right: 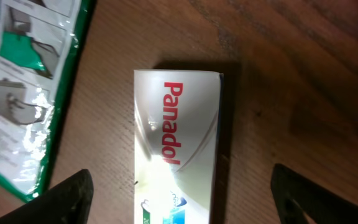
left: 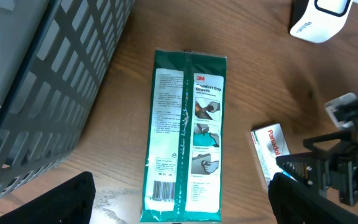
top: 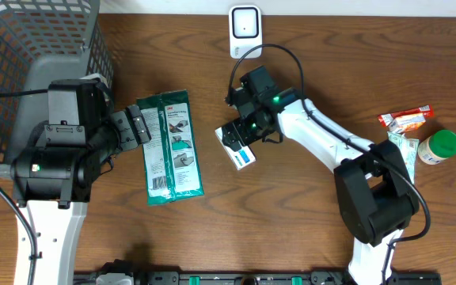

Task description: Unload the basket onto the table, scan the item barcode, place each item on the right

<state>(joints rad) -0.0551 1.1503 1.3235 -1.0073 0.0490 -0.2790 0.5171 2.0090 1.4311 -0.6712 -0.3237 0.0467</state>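
Reaching in over the middle of the tabletop [top: 299, 229], the right arm hangs its hand [top: 238, 141] above the Panadol box [right: 178, 130], fingers spread wide and clear of its sides. That box lies flat near the green glove packet [top: 171, 146], at whose left edge the left hand [top: 137, 127] gapes wide.

The Panadol box [right: 178, 149] is white with red lettering and a blue end, on a dark brown wood-grain tabletop [top: 331, 47]. Left of it the 3M glove packet [top: 171, 148] is green with white printed panels, by a grey lattice basket [top: 22, 39]; the far scanner [top: 245, 30] is white, the right-hand bottle cap [top: 445, 142] green.
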